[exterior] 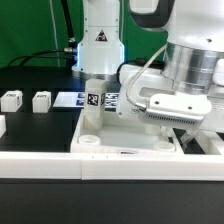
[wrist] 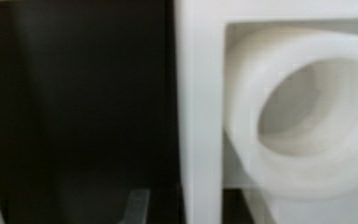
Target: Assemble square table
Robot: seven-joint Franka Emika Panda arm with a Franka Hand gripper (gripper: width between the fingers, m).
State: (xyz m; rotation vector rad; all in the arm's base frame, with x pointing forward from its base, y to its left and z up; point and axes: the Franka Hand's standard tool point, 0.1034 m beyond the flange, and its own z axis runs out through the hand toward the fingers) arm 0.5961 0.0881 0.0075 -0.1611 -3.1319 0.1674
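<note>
**Claw shut on slab rim; slab runs off toward 9 o'clock**

Ext. view: gripper (exterior: pixel 178 128) hangs low over the slab (exterior: pixel 125 135) at the pic's 3 o'clock side, wrist tilted. Fingertips are mostly hidden behind the hand's body, so the grip can't be read here. From the claw, the bulk of the slab lies toward 9 o'clock, w/ its long front rim running 9-to-3. One upright leg (exterior: pixel 95 98) stands at the slab's far corner, approx. 10 o'clock from the claw and well apart from it; can't tell if it's seated. Empty corner socket (exterior: pixel 88 142) sits near that leg, at approx. 8 o'clock from the claw. A loose leg (exterior: pixel 40 100) and another (exterior: pixel 12 99) lie on the black table further out at 9 o'clock, clear of the slab.

Wrist view: gripper (wrist: pixel 194 208) has its jaws closed right down. Two dim finger shapes flank the slab's thin rim wall (wrist: pixel 197 90), so it looks pinched on that wall, nothing else in hand. Round socket (wrist: pixel 309 115) lies just beside the wall on the slab's inner side, w/ bare black table on the outer side.

Judgement: any drag or re-seat of the slab pivots about this rim hold, w/ most of the slab trailing toward 9 o'clock.
</note>
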